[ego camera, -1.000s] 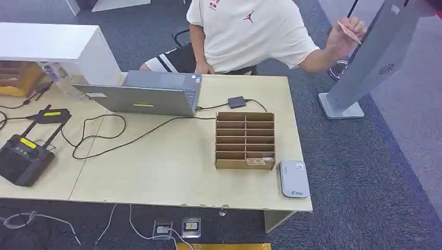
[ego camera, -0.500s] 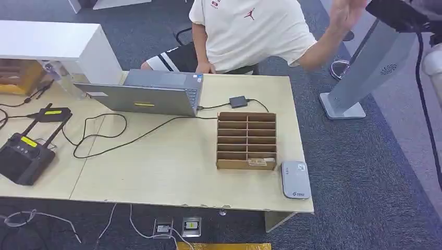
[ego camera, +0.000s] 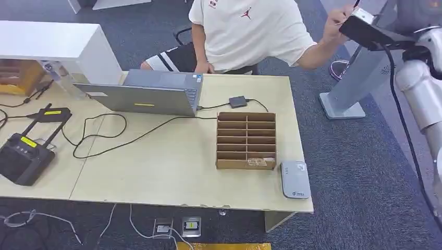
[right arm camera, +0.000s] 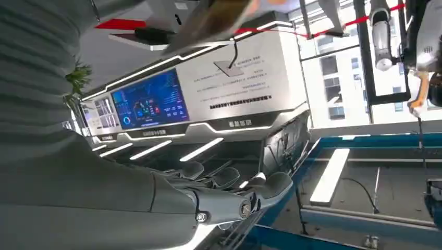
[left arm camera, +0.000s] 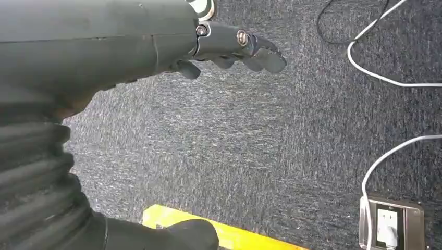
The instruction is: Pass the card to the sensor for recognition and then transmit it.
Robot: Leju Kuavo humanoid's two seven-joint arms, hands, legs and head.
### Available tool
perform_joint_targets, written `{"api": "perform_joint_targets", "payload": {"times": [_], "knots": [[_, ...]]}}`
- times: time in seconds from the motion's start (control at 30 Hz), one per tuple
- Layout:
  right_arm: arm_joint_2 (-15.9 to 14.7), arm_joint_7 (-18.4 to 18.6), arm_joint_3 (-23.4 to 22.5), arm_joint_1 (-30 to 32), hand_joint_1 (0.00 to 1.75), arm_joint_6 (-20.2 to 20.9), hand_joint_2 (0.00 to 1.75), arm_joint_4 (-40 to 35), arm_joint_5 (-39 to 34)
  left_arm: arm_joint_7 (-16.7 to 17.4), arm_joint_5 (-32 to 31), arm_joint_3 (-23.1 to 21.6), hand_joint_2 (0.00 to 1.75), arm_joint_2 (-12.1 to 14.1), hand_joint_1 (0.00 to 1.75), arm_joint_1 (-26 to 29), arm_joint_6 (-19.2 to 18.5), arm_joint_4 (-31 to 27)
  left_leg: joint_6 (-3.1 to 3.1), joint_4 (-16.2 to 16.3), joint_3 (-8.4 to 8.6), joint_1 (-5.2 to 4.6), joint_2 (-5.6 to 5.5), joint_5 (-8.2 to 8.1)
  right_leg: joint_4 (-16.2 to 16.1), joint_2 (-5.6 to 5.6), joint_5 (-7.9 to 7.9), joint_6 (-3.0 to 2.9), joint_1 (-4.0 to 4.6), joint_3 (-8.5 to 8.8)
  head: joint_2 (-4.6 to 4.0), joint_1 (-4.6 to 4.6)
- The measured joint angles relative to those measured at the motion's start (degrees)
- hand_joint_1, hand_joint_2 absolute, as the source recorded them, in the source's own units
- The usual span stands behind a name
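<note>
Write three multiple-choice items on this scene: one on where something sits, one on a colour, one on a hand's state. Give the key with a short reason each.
1. Where is the grey reader?
A. On the laptop
B. On the table beside the cardboard organizer's near right corner
C. On the floor

2. What colour is the person's shirt?
A. Black
B. Red
C. Cream white

3. What is the left hand doing?
A. Gripping a card
B. Holding nothing above the carpet
C. Pressing the laptop

Key: 1 B, it lies on the table next to the organizer. 2 C, the shirt is pale cream. 3 B, its fingers are apart over carpet with nothing in them.
</note>
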Motion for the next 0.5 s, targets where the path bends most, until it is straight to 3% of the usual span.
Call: {"api": "perform_joint_targets", "payload": {"times": [0.17,0.23,0.27,0.5], "knots": [[0.2,0.3,-0.8,0.9,0.0,-0.1,1.75,-0.2,0.0,0.0,0.0,0.0,1.75,0.0,0.0,0.0,0.0,0.0,0.0,0.0,0.0,0.0,0.0,0.0,0.0,-0.01,0.0,0.0,0.0,0.0,0.0,0.02],[0.2,0.5,-1.1,1.1,0.33,-0.1,1.75,-0.5,0.0,0.0,0.0,0.0,1.75,0.0,0.0,0.0,0.0,0.0,0.0,0.0,0.0,0.0,0.0,0.0,0.0,-0.01,0.0,0.0,0.0,0.01,0.0,0.0],[0.2,0.5,-1.2,1.2,1.71,0.0,1.75,-0.5,0.0,0.0,0.0,0.0,1.75,0.0,0.0,0.0,0.0,0.0,0.0,0.0,0.01,0.0,0.0,0.0,0.0,-0.01,0.0,0.0,0.0,0.01,0.0,0.02],[0.5,0.4,-2.1,1.9,1.75,1.3,1.75,-1.0,0.0,0.0,0.1,0.0,1.75,-0.1,0.0,0.0,0.2,0.0,0.0,0.0,-0.01,0.0,0.0,0.0,0.0,-0.02,0.0,0.0,0.0,0.0,0.0,0.02]]}}
